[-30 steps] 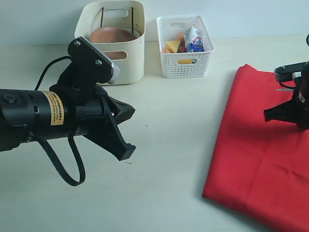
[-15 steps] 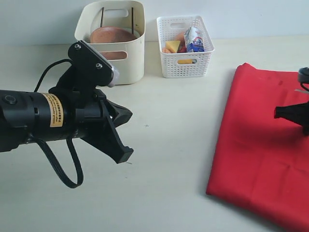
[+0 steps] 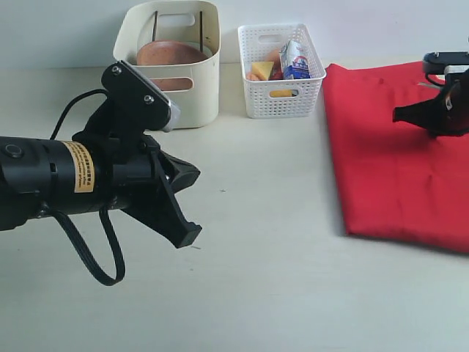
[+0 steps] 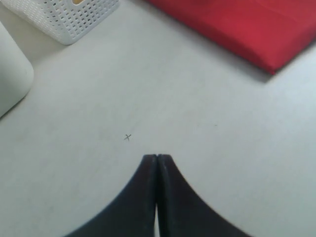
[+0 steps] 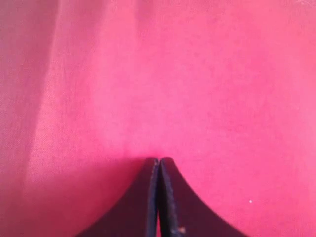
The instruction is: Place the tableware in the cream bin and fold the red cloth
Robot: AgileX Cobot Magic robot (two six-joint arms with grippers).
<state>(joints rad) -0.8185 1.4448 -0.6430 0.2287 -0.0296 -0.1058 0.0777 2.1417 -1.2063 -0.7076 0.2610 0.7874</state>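
The cream bin (image 3: 196,99) stands at the back left of the table, holding the round brown wooden plate (image 3: 170,55) and two dark chopsticks (image 3: 154,29) leaning upright; other tableware is hidden. The red cloth (image 3: 396,169) lies at the right, its left edge doubled over (image 4: 247,27). My right gripper (image 3: 398,114) presses down on the cloth's far part, jaws shut with red fabric all round the tips (image 5: 159,160). My left gripper (image 3: 189,233) hangs shut and empty over bare table (image 4: 157,157), apart from bin and cloth.
A white lattice basket (image 3: 282,95) beside the cream bin holds food pieces and a small blue-white carton (image 3: 295,62). A corner of that basket (image 4: 64,19) and the bin's wall (image 4: 10,79) show in the left wrist view. A small x mark (image 4: 128,137) is on the table.
My right gripper moved toward the back of the table, and the red cloth went with it: its near part is gone from the front and the cloth lies shorter. The left arm barely moved.
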